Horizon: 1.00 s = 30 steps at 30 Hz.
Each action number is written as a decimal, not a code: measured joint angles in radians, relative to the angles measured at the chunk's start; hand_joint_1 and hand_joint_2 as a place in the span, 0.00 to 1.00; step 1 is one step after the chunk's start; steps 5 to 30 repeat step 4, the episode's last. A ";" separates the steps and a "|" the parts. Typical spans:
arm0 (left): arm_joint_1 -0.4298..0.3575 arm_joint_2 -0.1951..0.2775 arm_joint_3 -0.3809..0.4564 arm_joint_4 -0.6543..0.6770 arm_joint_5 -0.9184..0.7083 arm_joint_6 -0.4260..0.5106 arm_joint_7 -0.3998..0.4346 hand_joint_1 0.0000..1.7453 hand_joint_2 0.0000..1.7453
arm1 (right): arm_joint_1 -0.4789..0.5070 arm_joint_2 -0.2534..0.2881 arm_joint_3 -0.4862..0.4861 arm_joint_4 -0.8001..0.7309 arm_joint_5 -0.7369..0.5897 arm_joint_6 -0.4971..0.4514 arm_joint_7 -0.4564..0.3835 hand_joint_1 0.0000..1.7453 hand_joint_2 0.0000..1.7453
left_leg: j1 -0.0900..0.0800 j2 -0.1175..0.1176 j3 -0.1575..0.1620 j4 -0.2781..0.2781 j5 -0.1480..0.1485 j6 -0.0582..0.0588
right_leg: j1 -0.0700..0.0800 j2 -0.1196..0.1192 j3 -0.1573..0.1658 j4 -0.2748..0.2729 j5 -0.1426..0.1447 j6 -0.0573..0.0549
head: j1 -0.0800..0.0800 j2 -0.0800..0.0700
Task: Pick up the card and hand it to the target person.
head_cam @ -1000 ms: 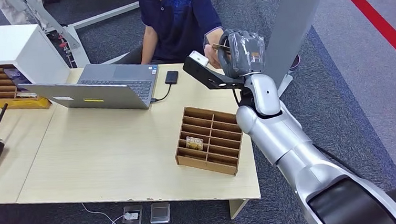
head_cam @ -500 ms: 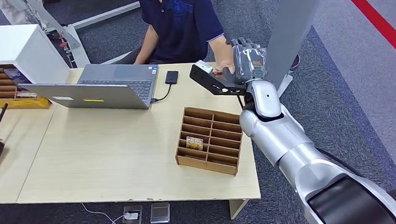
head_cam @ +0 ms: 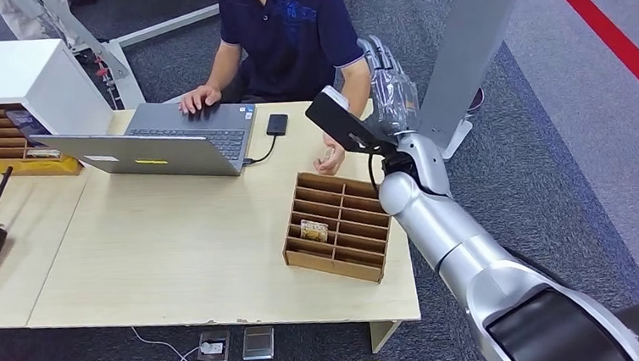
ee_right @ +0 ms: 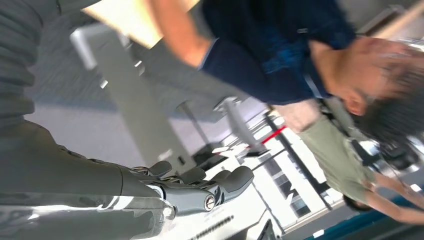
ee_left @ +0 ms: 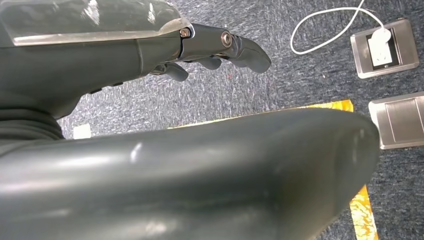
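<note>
Now empty, the right robot hand [head_cam: 387, 78] hangs with fingers spread at upper centre, beside the seated person in a dark blue shirt [head_cam: 289, 30], whose fist [head_cam: 328, 159] rests on the pale wooden desk [head_cam: 176, 250]; whether it encloses the card cannot be told. Withdrawing carelessly could clip the brown cardboard divider box [head_cam: 340, 226].

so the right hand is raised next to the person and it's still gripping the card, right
Not quite. The right hand is raised next to the person, but it grips nothing: the right wrist view shows its fingers spread with no card between them. In the head view the person's hand is on the desk, just behind the divider box, apart from the robot's.
</note>
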State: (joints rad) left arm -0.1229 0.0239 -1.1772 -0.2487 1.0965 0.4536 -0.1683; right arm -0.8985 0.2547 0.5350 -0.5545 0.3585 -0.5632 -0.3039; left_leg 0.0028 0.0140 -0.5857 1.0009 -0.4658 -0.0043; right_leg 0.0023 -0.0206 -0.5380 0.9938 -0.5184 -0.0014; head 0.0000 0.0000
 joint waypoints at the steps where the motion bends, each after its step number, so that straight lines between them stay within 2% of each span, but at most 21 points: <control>1: 0.000 0.000 0.000 0.000 -0.001 -0.002 -0.001 0.00 0.00 | 0.023 -0.006 0.009 -0.016 -0.041 0.003 -0.020 0.00 1.00 | 0.000 0.000 0.000 0.000 0.000 0.000 | 0.000 0.000 0.000 0.000 0.000 0.000 | 0.000 0.000; 4: 0.000 -0.001 0.000 0.001 -0.002 -0.007 -0.002 0.00 0.00 | 0.099 -0.025 0.033 -0.073 -0.170 0.051 -0.073 0.00 1.00 | 0.000 -0.001 0.000 0.000 0.000 0.000 | 0.000 -0.001 0.000 0.000 0.000 0.000 | 0.000 0.000; 30: 0.000 -0.001 0.000 0.001 -0.002 -0.007 -0.002 0.00 0.00 | 0.099 -0.025 0.033 -0.073 -0.170 0.051 -0.073 0.00 1.00 | 0.000 -0.001 0.000 0.000 0.000 0.000 | 0.000 -0.001 0.000 0.000 0.000 0.000 | 0.000 0.000</control>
